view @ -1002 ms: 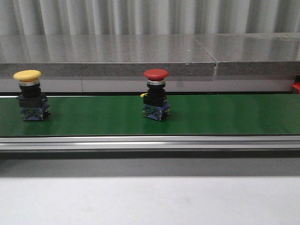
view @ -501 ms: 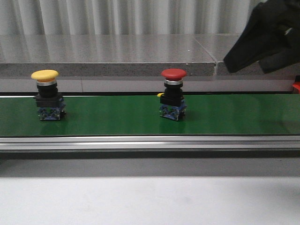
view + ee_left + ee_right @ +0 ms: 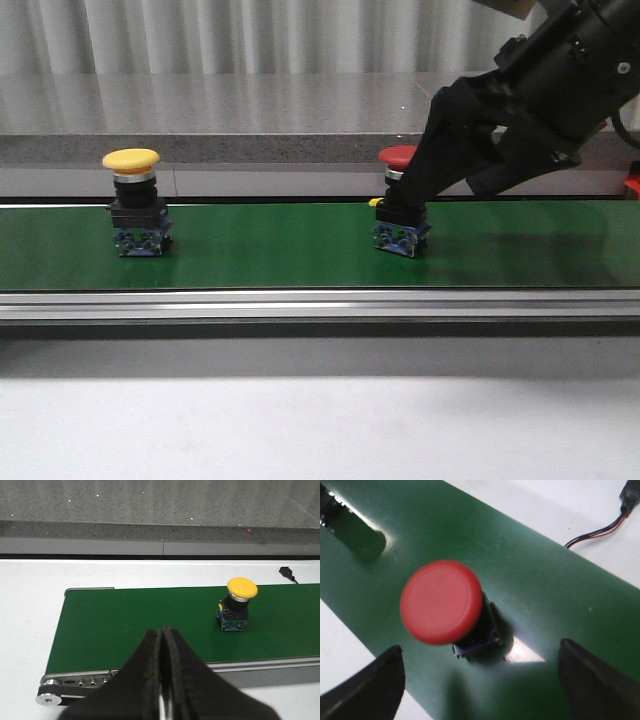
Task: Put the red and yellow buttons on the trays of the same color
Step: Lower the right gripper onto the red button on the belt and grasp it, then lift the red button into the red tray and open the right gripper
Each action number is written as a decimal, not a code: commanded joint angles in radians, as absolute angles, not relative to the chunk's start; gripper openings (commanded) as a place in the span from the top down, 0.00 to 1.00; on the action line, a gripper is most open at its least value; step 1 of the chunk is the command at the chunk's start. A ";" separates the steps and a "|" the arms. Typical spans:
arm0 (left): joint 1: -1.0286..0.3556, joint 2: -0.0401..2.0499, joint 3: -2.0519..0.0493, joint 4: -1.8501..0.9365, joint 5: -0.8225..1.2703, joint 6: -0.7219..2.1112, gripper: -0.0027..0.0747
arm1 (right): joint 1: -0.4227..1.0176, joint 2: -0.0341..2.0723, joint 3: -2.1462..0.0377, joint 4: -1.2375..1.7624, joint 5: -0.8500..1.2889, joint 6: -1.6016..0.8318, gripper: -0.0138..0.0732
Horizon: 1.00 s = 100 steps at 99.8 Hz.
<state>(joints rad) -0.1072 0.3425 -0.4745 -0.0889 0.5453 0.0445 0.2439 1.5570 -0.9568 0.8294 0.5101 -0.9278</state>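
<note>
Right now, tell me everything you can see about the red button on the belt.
The red button is a mushroom-head push switch: a round, smooth, matte red cap over a metal collar, a black body with a yellow tab, and a blue terminal base. It stands upright on the green belt, right of the yellow button. The right gripper is open, its fingers on either side of the button, and the wrist view shows no contact.

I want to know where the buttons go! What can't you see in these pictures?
- Trays: only a red edge, likely the red tray, shows at the right of the front view; the yellow tray's place is unknown.
- Red button: in the front view the right gripper covers part of its cap and body.
- Right wrist view: the fingertips are blurred.
- Yellow button: its base label is too small to read.
- Left gripper: shut, holding nothing visible.
</note>
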 commanded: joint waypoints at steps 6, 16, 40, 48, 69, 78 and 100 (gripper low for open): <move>-0.113 0.347 -0.501 -0.098 0.476 0.044 0.99 | 0.244 1.560 -1.028 0.864 0.497 -0.939 0.13; -0.113 0.347 -0.501 -0.098 0.476 0.044 0.99 | 0.244 1.579 -1.044 0.864 0.497 -0.940 0.13; -0.113 0.347 -0.501 -0.098 0.476 0.044 0.99 | 0.244 1.582 -1.056 0.862 0.478 -0.940 0.27; -0.113 0.347 -0.501 -0.098 0.476 0.044 0.99 | 0.244 1.582 -1.056 0.858 0.479 -0.940 0.49; -0.113 0.347 -0.501 -0.098 0.476 0.044 0.99 | 0.237 1.574 -1.072 0.840 0.509 -0.939 0.66; -0.113 0.347 -0.501 -0.098 0.476 0.044 0.99 | 0.206 1.557 -1.106 0.807 0.539 -0.919 0.66; -0.113 0.347 -0.501 -0.098 0.476 0.044 0.99 | -0.006 1.515 -1.252 0.774 0.647 -0.847 0.66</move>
<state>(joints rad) -0.1072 0.3425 -0.4745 -0.0889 0.5453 0.0461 0.0800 1.5737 -1.1657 0.7643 0.6230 -0.8773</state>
